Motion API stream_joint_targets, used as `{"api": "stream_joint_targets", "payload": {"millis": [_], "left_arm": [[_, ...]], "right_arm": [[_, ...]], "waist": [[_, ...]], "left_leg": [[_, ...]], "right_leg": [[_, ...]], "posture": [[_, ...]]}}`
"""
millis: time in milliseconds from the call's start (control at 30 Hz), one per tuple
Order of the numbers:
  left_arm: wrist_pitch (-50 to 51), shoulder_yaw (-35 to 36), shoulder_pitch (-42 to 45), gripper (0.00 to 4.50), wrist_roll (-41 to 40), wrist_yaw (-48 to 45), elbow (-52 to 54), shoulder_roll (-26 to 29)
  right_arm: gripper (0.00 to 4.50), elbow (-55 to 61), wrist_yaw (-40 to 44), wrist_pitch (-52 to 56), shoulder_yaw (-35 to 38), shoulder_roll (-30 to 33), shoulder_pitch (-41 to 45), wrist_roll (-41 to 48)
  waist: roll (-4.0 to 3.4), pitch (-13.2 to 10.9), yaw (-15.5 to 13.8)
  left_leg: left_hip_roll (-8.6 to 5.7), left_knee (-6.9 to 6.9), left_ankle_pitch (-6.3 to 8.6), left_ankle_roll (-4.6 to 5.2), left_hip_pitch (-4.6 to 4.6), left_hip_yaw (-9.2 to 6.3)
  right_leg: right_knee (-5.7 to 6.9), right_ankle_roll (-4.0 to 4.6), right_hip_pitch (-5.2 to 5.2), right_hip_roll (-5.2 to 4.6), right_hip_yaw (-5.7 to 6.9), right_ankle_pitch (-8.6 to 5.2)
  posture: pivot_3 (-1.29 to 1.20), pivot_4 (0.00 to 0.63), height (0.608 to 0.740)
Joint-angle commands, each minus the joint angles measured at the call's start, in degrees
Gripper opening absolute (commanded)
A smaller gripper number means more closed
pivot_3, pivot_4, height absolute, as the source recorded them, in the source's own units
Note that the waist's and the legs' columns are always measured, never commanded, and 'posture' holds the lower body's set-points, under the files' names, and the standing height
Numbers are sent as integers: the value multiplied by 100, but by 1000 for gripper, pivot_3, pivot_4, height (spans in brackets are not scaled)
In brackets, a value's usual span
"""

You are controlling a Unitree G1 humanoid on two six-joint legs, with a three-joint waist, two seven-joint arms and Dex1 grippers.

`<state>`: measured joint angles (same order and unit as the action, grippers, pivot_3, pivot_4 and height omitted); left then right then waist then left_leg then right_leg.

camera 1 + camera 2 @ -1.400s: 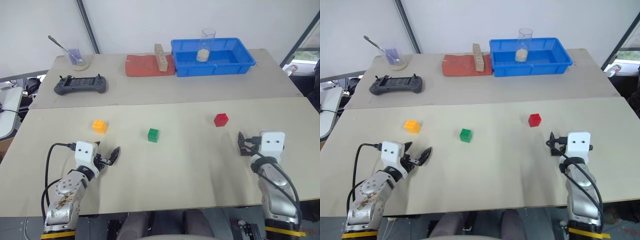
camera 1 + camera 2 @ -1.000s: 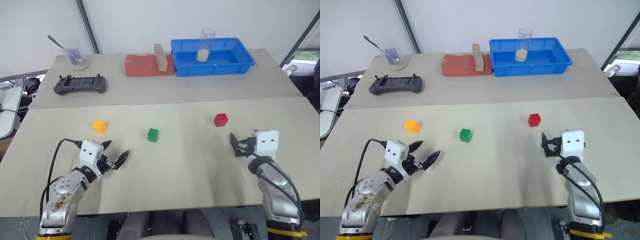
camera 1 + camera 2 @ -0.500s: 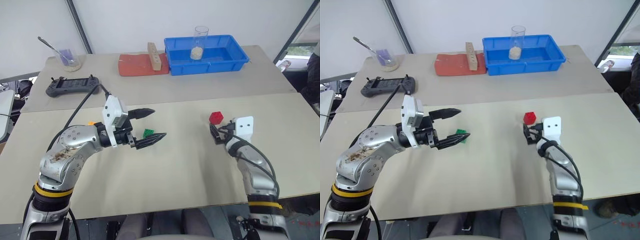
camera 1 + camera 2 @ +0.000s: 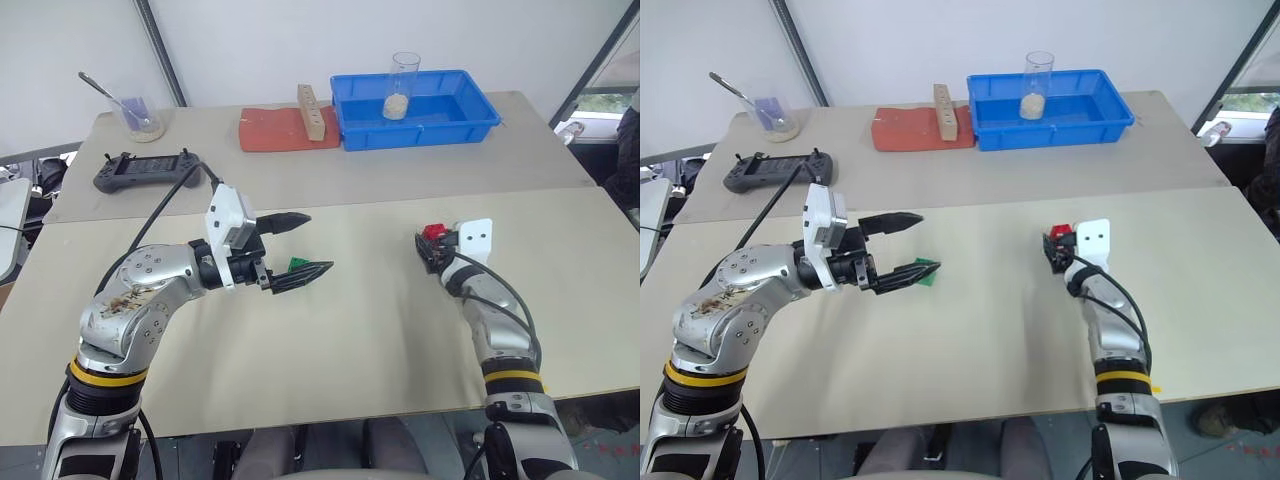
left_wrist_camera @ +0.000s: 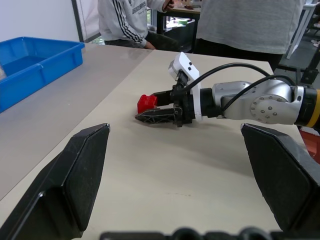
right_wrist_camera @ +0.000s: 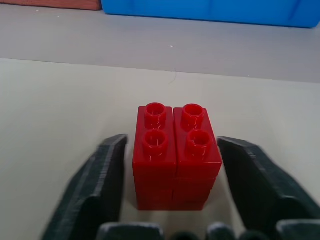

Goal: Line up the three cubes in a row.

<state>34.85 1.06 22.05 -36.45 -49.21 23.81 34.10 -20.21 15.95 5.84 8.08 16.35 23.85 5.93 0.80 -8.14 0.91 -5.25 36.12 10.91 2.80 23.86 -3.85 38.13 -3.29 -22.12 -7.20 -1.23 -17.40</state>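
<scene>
The red cube (image 6: 175, 155) rests on the table at the right, studs up. My right gripper (image 4: 430, 244) is closing on it, level with the table, a finger lying close against each side. The same gripper and the red cube (image 5: 147, 102) appear in the left wrist view. My left gripper (image 4: 318, 241) is open, raised above the table and pointing right. The green cube (image 4: 298, 263) lies below it, partly covered by the lower finger. My left arm hides the orange-yellow cube.
On the far table stand a blue bin (image 4: 480, 112) with a glass (image 4: 404, 80) in it, a red pad (image 4: 270, 132), a tall wooden block with holes (image 4: 310, 110), a black controller (image 4: 148, 172) and a cup with a spoon (image 4: 138, 115). People (image 5: 250, 25) stand beyond the table's right end.
My left arm rose and swung right, gripper still open, to hang over the green cube. My right gripper slid forward around the red cube and is closing on it. The camera also shifted.
</scene>
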Motion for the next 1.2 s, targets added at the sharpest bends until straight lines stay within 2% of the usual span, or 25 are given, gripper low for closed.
{"api": "stream_joint_targets", "payload": {"millis": [33,67,233,400,533,567,667,867,1000,1200], "left_arm": [[29,155,-18,4500,-159,62,207,32],[41,166,-24,4500,-168,75,216,39],[-1,158,-83,4500,-170,68,232,102],[-582,38,-470,4500,111,-666,60,464],[-1184,-198,-825,4500,339,-1445,-92,693],[-1413,-288,-933,4500,436,-1644,-85,725],[-1834,-423,-1154,4500,603,-1994,-56,775],[-2065,-415,-1409,4500,611,-2260,59,880],[-2030,-392,-1492,4500,578,-2236,232,918],[-2028,-415,-1529,4500,627,-2159,295,887]], "right_arm": [[1614,228,1,-141,3,-29,-21,49],[1466,304,6,-121,-4,-28,-71,56],[1473,958,345,236,-5,154,-435,236],[1473,2654,2742,1065,-350,1352,-1287,1391],[1473,3039,4472,1043,-767,2210,-1623,1895],[1473,2792,4998,656,-967,2333,-1600,1797],[1473,2053,5892,-167,-1318,2432,-1359,1550],[1473,314,7095,-1432,-1704,2549,-655,1079],[1473,-529,7548,-1822,-1723,2612,-109,956],[1473,-1191,7654,-2444,-2012,2860,150,907]], "waist": [[0,0,1],[0,0,-1],[0,0,-13],[-4,-4,-21],[-2,-6,-2],[-2,-6,-2],[1,-8,-15],[3,-11,-51],[3,-11,-82],[3,-11,-154]], "left_leg": [[0,0,0,0,0,0],[0,0,0,0,0,0],[0,0,0,0,0,0],[0,-2,3,4,0,1],[10,0,3,5,-1,7],[12,0,3,5,-3,7],[12,1,3,5,-3,7],[10,13,5,7,-3,8],[9,18,9,12,-9,7],[9,23,9,12,-12,7]], "right_leg": [[1,0,0,1,0,0],[1,0,-1,1,0,0],[0,0,0,1,-2,0],[-5,0,0,1,-6,0],[-12,0,6,8,-8,0],[-13,1,7,10,-8,-1],[-19,2,10,9,-8,-1],[-22,2,11,3,-8,-1],[-24,2,6,2,-6,-1],[-23,2,7,-3,-6,-1]], "posture": [[0,150,740],[0,150,740],[0,150,740],[0,150,740],[0,150,740],[0,150,740],[0,150,740],[0,150,740],[0,150,740],[0,150,740]]}}
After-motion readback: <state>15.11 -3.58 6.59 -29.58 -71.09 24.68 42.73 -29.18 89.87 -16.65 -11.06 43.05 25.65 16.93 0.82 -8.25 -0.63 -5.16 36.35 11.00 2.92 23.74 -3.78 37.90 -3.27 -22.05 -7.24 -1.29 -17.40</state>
